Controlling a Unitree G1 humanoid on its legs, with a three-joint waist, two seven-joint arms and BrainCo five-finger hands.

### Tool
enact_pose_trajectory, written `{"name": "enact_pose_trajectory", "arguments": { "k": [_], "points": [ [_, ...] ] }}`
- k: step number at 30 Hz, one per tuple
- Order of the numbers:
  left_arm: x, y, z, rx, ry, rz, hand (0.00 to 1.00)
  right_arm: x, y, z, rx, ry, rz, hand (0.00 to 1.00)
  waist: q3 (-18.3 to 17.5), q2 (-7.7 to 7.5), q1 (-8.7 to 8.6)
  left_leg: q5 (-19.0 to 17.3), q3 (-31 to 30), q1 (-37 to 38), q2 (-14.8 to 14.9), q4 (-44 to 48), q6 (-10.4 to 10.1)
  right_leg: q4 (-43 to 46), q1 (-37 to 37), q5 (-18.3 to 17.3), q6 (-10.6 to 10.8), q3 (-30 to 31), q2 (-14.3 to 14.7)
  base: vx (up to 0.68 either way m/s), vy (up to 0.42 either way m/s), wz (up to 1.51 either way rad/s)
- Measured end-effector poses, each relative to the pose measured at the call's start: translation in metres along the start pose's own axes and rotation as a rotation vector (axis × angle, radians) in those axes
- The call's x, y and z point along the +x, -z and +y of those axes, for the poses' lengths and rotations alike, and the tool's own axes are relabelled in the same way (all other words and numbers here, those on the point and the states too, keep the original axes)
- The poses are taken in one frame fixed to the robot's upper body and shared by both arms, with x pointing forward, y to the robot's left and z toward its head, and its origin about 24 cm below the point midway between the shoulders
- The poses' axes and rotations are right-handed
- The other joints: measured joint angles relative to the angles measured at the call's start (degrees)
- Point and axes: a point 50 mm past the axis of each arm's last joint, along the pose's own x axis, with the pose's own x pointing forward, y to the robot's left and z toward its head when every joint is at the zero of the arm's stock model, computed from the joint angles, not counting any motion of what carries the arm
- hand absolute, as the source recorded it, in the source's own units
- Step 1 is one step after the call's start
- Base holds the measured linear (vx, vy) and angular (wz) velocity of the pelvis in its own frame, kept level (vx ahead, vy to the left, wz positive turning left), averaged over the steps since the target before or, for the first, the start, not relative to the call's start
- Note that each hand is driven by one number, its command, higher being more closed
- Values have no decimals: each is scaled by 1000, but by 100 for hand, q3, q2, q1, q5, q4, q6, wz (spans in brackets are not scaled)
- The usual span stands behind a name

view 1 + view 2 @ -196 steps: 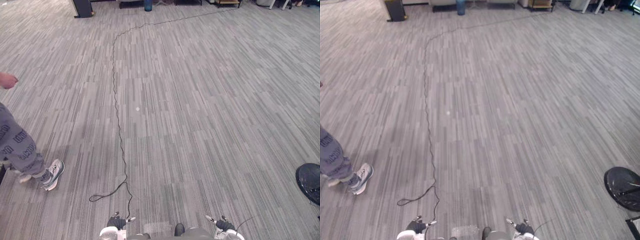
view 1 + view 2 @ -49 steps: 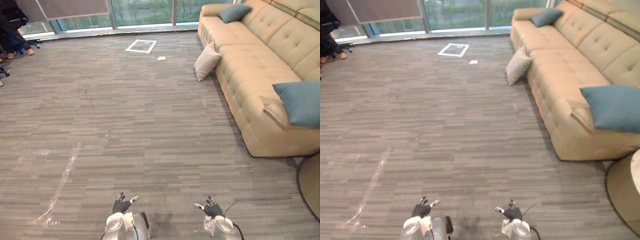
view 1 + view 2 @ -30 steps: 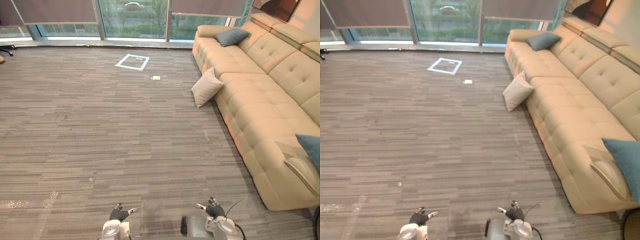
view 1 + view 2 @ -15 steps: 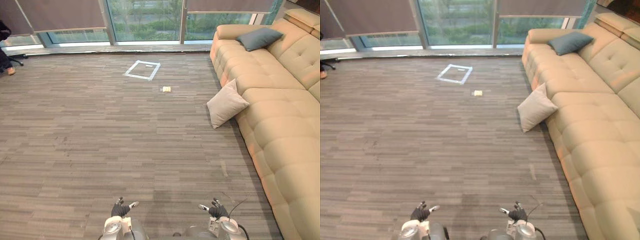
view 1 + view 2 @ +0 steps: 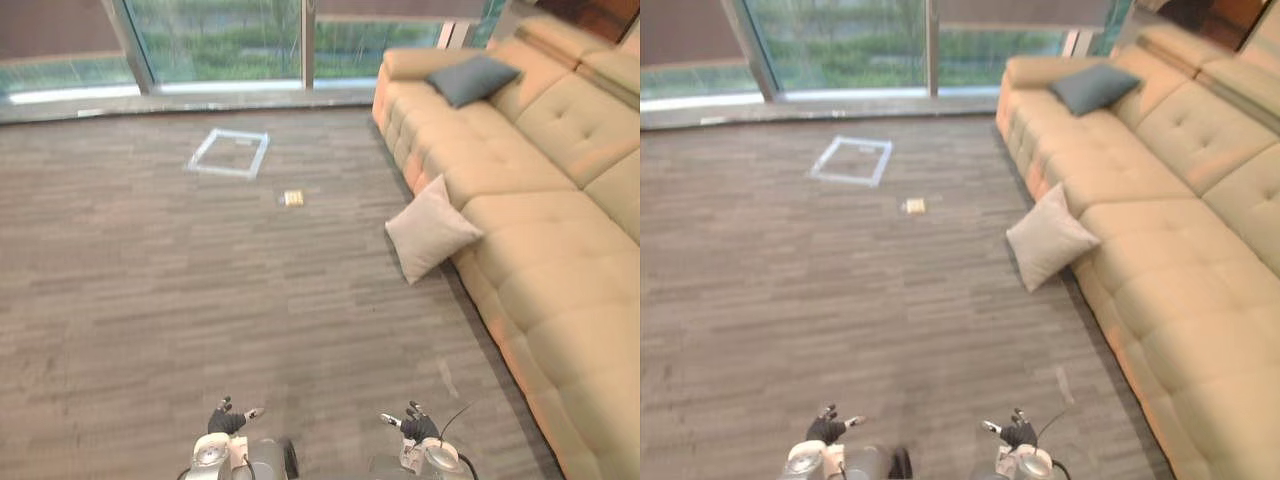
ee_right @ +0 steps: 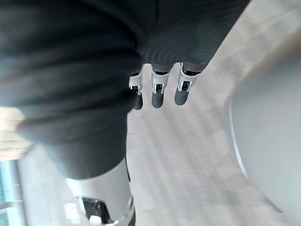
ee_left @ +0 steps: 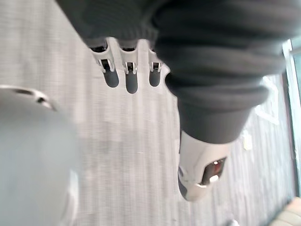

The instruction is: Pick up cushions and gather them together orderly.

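Swinging since half a second ago, my view has shifted, so the beige sofa [image 5: 560, 250] now takes up more of my right side; nothing on the floor has itself moved. Grey striped carpet [image 5: 140, 300] runs from my feet to a wall of tall windows [image 5: 225, 40] beyond the sofa's far end, with greenery outside. A cream cushion [image 5: 430, 228] stands tilted on the carpet, leaning against the sofa's front edge about halfway along it. A grey-blue cushion [image 5: 472, 78] lies on the sofa's seat at the far end, just beside the armrest. Out on the carpet, well apart from the sofa, a square outline of white tape [image 5: 229, 153] is stuck down near the windows, and a small yellowish object [image 5: 293, 198] lies between that square and the sofa. A short pale strip [image 5: 446, 378] marks the carpet near the sofa's front. Open carpet lies between me and the cream cushion. My left hand [image 5: 226, 420] and right hand [image 5: 418, 427] hang low, well apart from the sofa, fingers loose and spread, holding nothing.
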Motion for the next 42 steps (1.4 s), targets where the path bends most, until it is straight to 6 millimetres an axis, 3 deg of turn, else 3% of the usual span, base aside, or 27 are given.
{"name": "enact_pose_trajectory", "arguments": {
  "k": [2,3,5,6,7,8,10,11,13,14,16,18,21,24,26,27,29,30,31,32,33,36,39,41,42],
  "points": [
    [0,1,-5,10,19,10,0,2,-4,-4,14,16,-10,0,22,29,-51,1,14,502,2,-445,-2,-1024,-403,-70,-93,-566,33,450,6,10],
    [0,1,-9,5,29,10,0,2,-5,-7,19,23,-13,0,37,50,-82,0,14,723,7,-659,-3,-1817,-543,71,-220,-841,107,595,-35,23],
    [-1,1,-14,23,49,8,0,3,-3,-16,-2,35,6,0,74,45,-127,-110,-41,1185,-22,-937,-180,-3494,-631,793,-475,-1011,347,755,-98,34],
    [-1,2,-14,26,49,9,0,3,-1,-16,-4,36,14,0,79,29,-130,-126,-69,1229,-37,-937,-201,-3620,-619,880,-495,-995,356,696,-152,37],
    [-2,4,-13,30,49,15,0,1,5,-19,10,45,33,0,71,-16,-156,-171,-216,1427,-93,-928,-268,-3646,-590,1498,-956,-838,364,586,-157,18],
    [-3,6,-20,22,66,23,0,3,-2,-23,-2,50,9,0,30,193,-212,-151,-290,1530,101,-814,-293,-3229,-598,1132,-1027,-886,434,704,-199,15],
    [-4,9,-28,9,81,35,0,3,-5,-28,-2,59,0,0,-8,419,-249,-103,-425,1255,325,40,-378,-2919,-544,629,-1104,-963,547,618,-233,3],
    [-4,8,-29,-15,76,35,0,3,-7,-31,3,70,-4,0,0,526,-284,119,-553,818,591,1221,-708,-2964,-318,390,-1118,-967,704,690,-284,0],
    [-4,4,-28,-53,63,20,0,3,-7,-30,-4,64,4,0,40,574,-270,465,-751,48,952,3147,-1048,-3312,194,256,-1175,-881,976,664,-233,-29],
    [-3,0,-24,-76,46,3,0,3,-6,-26,-18,48,10,0,95,516,-255,327,-618,-338,1176,4035,-932,-3609,687,185,-1222,-728,1148,524,-153,-53],
    [-2,-5,-19,-83,31,-23,0,3,-3,-17,-10,27,19,0,154,342,-164,81,-337,-806,1264,4364,-781,-3955,1316,100,-1268,-485,1209,402,-100,-70],
    [-1,-12,-18,-87,29,-52,0,2,-1,-13,6,20,25,0,174,237,-66,-114,-71,-1354,1287,3924,-580,-4218,1718,67,-1190,-177,1215,413,-60,-93],
    [-2,-19,-23,-118,32,-80,0,2,-3,-14,30,29,17,0,186,351,37,-138,-70,-2057,1161,2556,-515,-4471,2218,-82,-969,382,1172,407,75,-94],
    [-2,-22,-24,-136,30,-98,0,2,-3,-7,8,11,14,0,183,360,63,102,-898,-2356,709,1225,-589,-4283,2410,-547,-792,942,1012,477,271,-96],
    [-2,-22,-24,-150,28,-99,0,1,-1,-4,-6,2,20,0,132,357,160,440,-1143,-2356,644,954,-620,-3931,2417,-996,-610,1481,968,480,362,-128],
    [-2,-22,-23,-146,27,-101,0,0,3,-3,-5,-1,34,0,19,299,215,619,-1094,-2349,577,1167,-595,-3806,2421,-1153,-520,1731,868,568,439,-127],
    [-1,-17,-12,-122,5,-83,0,-5,14,5,-6,-23,59,0,-232,-48,214,320,-714,-2241,408,1506,-408,-3060,2149,-1144,-379,2036,593,671,496,-106],
    [0,-17,-9,-110,-2,-82,0,-6,16,9,-2,-33,64,0,-257,-129,222,189,-508,-2135,384,1530,-327,-2481,1890,-1038,-192,2095,529,608,431,-92],
    [0,-17,-7,-97,-5,-75,0,-5,14,13,-6,-45,60,0,-222,-191,210,8,-299,-1884,369,1530,-225,-1539,1479,-689,183,2065,463,460,327,-83],
    [1,-16,-8,-79,-1,-63,0,-5,14,14,-16,-53,58,0,-208,-180,192,-150,-177,-1588,358,1483,-148,-691,1123,-452,385,1877,372,424,282,-73],
    [1,-14,-10,-62,7,-48,0,-5,12,14,-29,-57,52,0,-188,-146,185,-236,-101,-1322,357,1393,-120,-248,925,-453,380,1604,278,388,229,-62],
    [1,-10,-15,-30,29,-33,0,-5,5,20,-47,-84,17,0,-144,-45,166,-281,347,-364,380,622,-125,62,195,-549,133,449,-83,369,176,-62],
    [-1,-3,-16,-10,37,-10,0,-2,-4,24,-53,-93,-10,0,-72,103,90,-220,952,228,459,6,-229,-1331,-99,-488,-141,-1223,-407,262,84,-69],
    [-1,2,-15,19,46,7,0,1,-12,23,-65,-93,-27,0,-36,160,26,-198,1262,542,419,-244,-268,-2516,-234,38,-471,-2107,-344,372,10,-75],
    [-1,2,-14,28,46,10,0,2,-11,21,-71,-89,-21,0,-50,133,19,-190,1273,614,354,-281,-285,-2960,-267,402,-581,-2117,-231,421,-59,-73]
  ]
}}
